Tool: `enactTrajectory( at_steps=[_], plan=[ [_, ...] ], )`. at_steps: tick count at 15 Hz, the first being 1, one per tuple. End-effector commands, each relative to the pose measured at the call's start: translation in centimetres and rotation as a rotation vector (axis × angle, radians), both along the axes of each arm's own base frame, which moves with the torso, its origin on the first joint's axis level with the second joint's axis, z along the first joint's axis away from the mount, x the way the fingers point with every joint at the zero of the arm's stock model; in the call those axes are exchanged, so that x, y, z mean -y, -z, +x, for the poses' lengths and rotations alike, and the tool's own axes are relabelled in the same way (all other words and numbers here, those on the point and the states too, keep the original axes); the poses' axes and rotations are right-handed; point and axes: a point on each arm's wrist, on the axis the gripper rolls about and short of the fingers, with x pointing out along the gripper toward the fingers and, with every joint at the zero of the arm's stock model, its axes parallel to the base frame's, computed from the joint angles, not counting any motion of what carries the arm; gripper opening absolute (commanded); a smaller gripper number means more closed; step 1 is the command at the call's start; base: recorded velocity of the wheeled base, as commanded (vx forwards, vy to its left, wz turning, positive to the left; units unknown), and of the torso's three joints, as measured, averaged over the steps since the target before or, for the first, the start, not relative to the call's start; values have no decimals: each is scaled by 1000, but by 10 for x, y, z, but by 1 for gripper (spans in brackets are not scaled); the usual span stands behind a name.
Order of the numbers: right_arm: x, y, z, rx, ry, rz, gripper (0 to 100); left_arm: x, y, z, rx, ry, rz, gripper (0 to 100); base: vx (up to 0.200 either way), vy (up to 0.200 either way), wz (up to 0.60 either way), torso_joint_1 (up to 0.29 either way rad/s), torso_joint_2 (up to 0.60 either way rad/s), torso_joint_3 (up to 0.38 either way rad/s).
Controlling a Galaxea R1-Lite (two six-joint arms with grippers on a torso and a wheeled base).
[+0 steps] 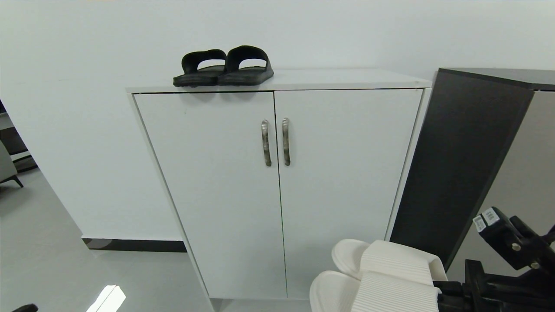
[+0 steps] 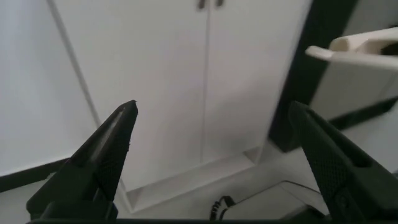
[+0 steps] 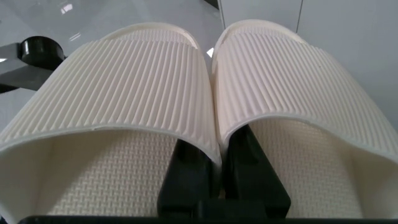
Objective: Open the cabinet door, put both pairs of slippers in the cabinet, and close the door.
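Clamping cream ribbed foam slippers, the right hand hangs near the closed white cabinet; left hand spread wide.

A plain, office-like room: a white two-door cabinet against a bare wall, glossy grey floor, and a chair at its edge.

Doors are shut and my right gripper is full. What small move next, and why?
Probably raise the open left gripper to the curved metal left handle: both white cabinet doors are shut, and the right gripper holds the cream ribbed slippers.
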Motion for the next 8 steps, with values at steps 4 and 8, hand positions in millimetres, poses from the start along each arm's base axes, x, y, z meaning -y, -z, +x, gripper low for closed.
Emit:
enactTrajectory(
  at_steps=[4, 8],
  plan=[
    [-1, 1, 0, -6, -16, 1, 0, 11, -44, 76, -155, 211, -16, 100, 0, 0, 0, 0, 0, 0],
    [1, 2, -2, 39, -34, -25, 0, 40, -57, 99, -154, 441, -11, 100, 0, 0, 0, 0, 0, 0]
  ],
)
